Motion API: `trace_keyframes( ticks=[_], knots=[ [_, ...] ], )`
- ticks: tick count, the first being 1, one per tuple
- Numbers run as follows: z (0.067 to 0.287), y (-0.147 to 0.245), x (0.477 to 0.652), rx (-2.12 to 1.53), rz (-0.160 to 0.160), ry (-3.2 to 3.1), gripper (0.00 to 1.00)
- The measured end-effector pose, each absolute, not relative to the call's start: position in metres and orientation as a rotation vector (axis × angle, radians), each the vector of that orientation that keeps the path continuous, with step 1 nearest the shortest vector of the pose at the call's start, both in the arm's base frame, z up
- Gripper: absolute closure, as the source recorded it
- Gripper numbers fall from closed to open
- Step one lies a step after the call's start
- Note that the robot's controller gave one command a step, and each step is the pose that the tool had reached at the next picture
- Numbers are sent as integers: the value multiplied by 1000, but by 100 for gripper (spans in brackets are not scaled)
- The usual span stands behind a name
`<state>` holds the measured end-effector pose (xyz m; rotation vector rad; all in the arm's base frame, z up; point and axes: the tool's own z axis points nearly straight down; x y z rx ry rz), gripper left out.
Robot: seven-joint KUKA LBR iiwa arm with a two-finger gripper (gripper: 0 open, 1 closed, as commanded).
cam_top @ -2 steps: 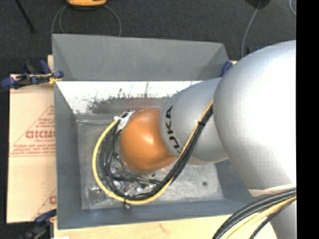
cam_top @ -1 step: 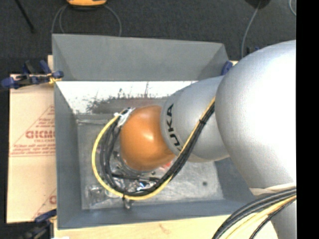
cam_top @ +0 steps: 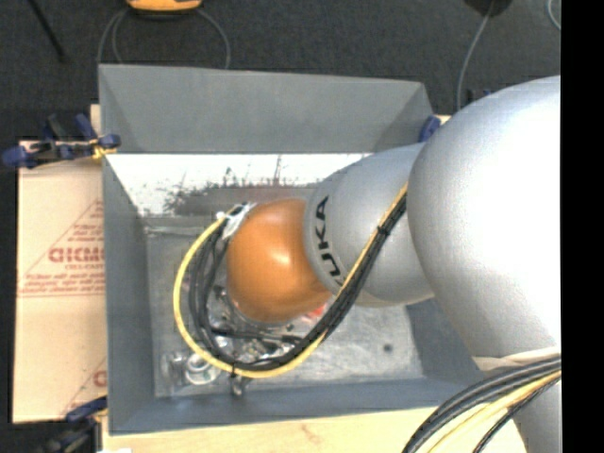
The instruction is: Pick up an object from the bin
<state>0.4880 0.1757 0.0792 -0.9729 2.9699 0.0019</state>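
- The arm (cam_top: pixel 472 225) is reaching in from the view's right, crossing above the right wall of the bin (cam_top: pixel 127 281).
- Its wrist (cam_top: pixel 274 262) is hanging over the bin's floor, somewhat left of the middle.
- The gripper (cam_top: pixel 241 345) is sitting beneath the wrist, low over the near part of the floor, and the wrist is hiding most of it.
- A cable loop (cam_top: pixel 186 291) is curving round the wrist's left side and running on below the gripper.
- A small round piece (cam_top: pixel 195 368) is lying on the floor in the near left corner, just left of the gripper and beside the cable loop.
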Motion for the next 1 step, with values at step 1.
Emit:
trace_keyframes(
  ticks=[1],
  knots=[
    [83,176,491,-960,3,2979,100]
  ],
)
